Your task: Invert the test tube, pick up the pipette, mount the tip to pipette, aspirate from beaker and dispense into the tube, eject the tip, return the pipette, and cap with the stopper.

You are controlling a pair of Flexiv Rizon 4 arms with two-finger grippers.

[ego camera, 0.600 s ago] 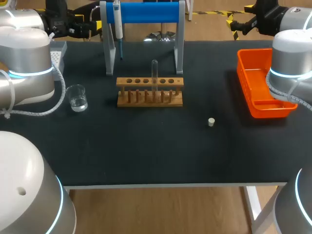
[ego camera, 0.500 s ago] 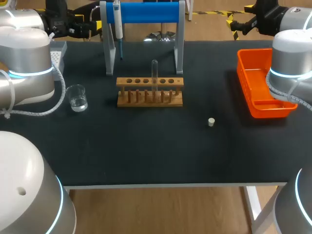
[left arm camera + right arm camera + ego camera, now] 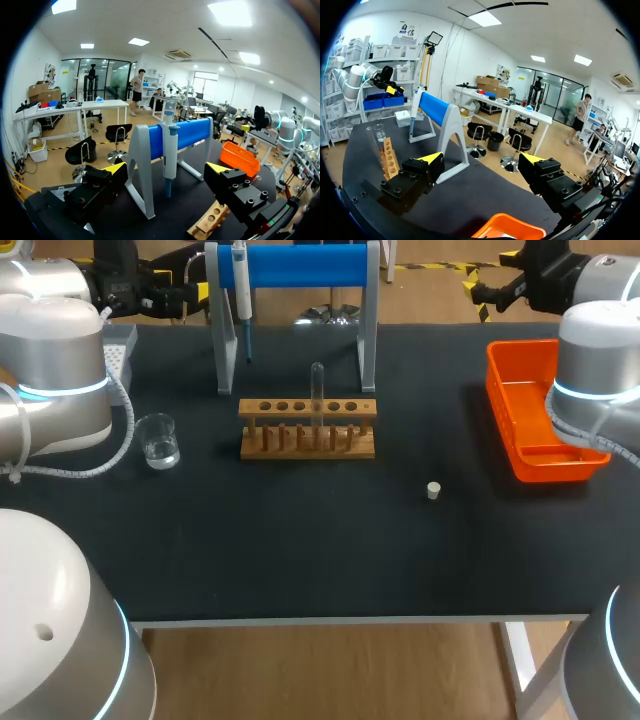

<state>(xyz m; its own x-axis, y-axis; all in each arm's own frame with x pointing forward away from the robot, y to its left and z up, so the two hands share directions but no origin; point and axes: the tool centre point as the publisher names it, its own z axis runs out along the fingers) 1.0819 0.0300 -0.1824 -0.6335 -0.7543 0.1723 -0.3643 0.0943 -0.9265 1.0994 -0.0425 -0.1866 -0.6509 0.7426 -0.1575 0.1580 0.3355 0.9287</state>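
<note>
A clear test tube [image 3: 317, 390] stands upright in the wooden rack [image 3: 308, 428] at mid-table. The pipette [image 3: 241, 290] hangs on the blue stand [image 3: 300, 265] at the back. A glass beaker [image 3: 159, 440] holding some clear liquid sits left of the rack. The small pale stopper [image 3: 433, 490] lies to the rack's front right. My left gripper [image 3: 188, 292] hovers open at the back left, with the pipette [image 3: 169, 150] ahead between its fingers at a distance. My right gripper [image 3: 480, 287] is open and empty at the back right, facing the stand [image 3: 437, 110], rack [image 3: 390, 160] and tube [image 3: 374, 142].
An orange tray [image 3: 535, 420] sits at the right edge, just under my right gripper [image 3: 481, 160]. A grey tip box [image 3: 118, 345] shows partly behind my left arm at the back left. Bare black tabletop spans the front half.
</note>
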